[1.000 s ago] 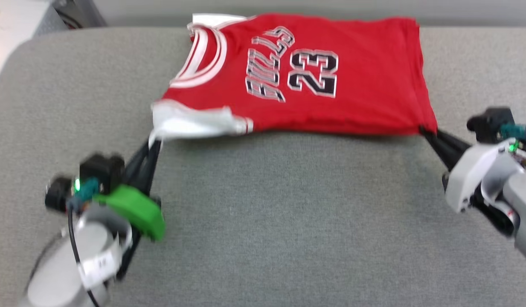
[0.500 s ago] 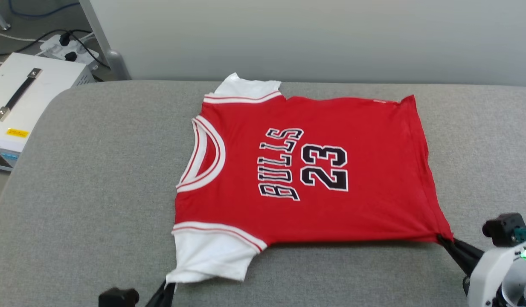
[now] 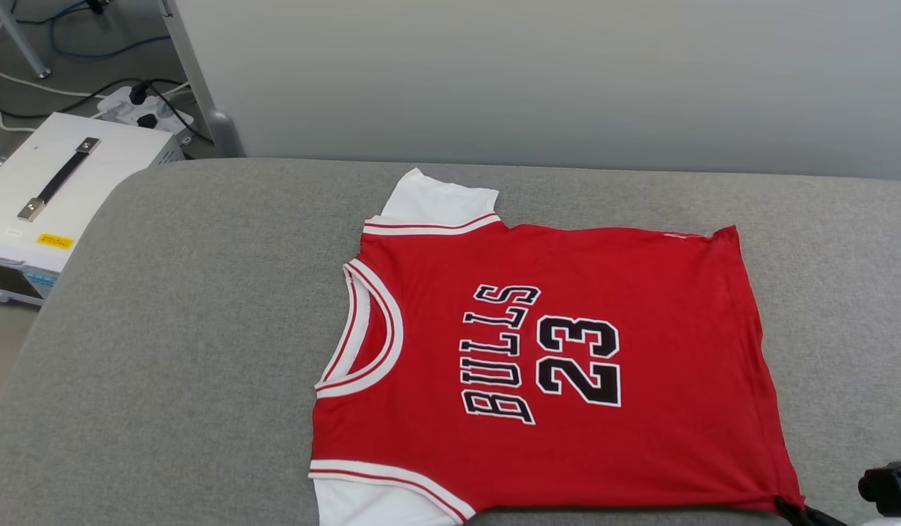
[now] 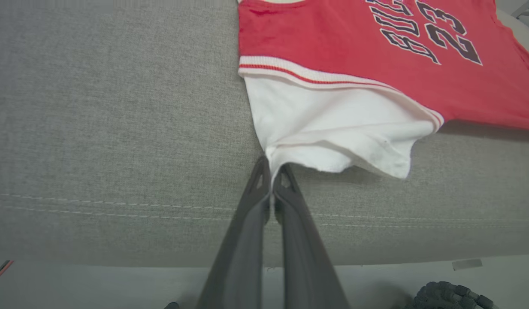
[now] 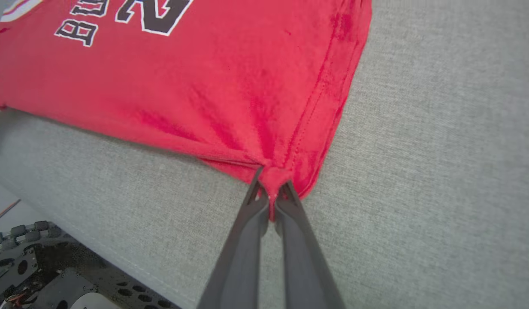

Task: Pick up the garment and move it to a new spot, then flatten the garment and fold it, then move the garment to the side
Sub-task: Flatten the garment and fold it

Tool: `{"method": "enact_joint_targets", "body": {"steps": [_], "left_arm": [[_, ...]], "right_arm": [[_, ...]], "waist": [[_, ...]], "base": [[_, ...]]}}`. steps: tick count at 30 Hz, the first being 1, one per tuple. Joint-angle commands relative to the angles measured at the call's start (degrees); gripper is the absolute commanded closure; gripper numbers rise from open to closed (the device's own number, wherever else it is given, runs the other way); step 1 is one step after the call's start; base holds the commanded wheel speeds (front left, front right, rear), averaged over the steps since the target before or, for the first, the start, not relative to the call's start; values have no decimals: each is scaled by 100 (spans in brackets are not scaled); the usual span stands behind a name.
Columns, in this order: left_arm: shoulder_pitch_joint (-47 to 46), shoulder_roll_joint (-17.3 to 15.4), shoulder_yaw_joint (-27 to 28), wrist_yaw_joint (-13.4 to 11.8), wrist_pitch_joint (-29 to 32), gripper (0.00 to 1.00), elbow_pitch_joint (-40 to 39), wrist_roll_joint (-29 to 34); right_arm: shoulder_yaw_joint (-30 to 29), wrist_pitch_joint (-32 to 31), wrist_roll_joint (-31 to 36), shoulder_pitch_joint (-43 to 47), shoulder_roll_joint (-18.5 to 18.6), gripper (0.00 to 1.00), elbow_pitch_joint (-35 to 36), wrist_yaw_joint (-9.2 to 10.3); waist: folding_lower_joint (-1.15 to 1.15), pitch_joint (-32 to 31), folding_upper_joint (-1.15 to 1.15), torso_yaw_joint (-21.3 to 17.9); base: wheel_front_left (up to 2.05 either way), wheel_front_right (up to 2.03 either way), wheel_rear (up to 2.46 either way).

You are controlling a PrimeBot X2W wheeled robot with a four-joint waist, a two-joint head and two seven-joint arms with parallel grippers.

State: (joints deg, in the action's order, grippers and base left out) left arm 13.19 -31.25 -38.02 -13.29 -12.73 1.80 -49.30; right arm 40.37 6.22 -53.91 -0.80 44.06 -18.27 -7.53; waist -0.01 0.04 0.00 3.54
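Red jersey [image 3: 552,365] lies flat on the grey padded table [image 3: 165,329], chest print up. Collar points left, hem right. Left pincer [image 4: 272,174] is clenched on the edge of the near white sleeve [image 4: 333,124]. Right pincer [image 5: 270,191] is clenched on the near hem corner, where the cloth puckers. A white box [image 3: 63,183] with a black handle stands off the table's far-left corner.
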Motion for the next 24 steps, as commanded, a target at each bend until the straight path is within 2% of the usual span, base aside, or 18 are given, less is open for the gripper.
{"method": "enact_joint_targets", "body": {"steps": [1,5,11,17,21,22,24], "left_arm": [[-215,-65,21,35,11,100,40,81],[-1146,-133,-13,298,122,100,208,436],[-2124,-100,52,648,234,100,563,566],[-3033,-90,94,983,316,100,1098,703],[-3601,17,40,1237,366,100,1576,787],[-3974,131,-16,1426,386,100,2009,830],[-4172,198,-41,1525,362,100,2273,857]], "right_arm": [[-128,-48,69,71,-46,100,49,4],[-689,-257,309,29,-270,100,311,4],[-1187,-476,522,-162,-456,100,545,4],[-1463,-768,708,-518,-605,100,736,4],[-1558,-929,779,-835,-653,100,751,4],[-1566,-1097,825,-1119,-673,100,661,4],[-1509,-1211,837,-1313,-685,100,600,4]], "waist": [[1,20,0,20],[1,141,0,17],[1,375,0,-119],[1,747,0,-277],[1,1017,0,-346],[1,1219,0,-401],[1,1338,0,-437]], "base": [[0,0,0],[0,0,0],[0,0,0],[0,0,0],[0,0,0],[0,0,0],[0,0,0]]}}
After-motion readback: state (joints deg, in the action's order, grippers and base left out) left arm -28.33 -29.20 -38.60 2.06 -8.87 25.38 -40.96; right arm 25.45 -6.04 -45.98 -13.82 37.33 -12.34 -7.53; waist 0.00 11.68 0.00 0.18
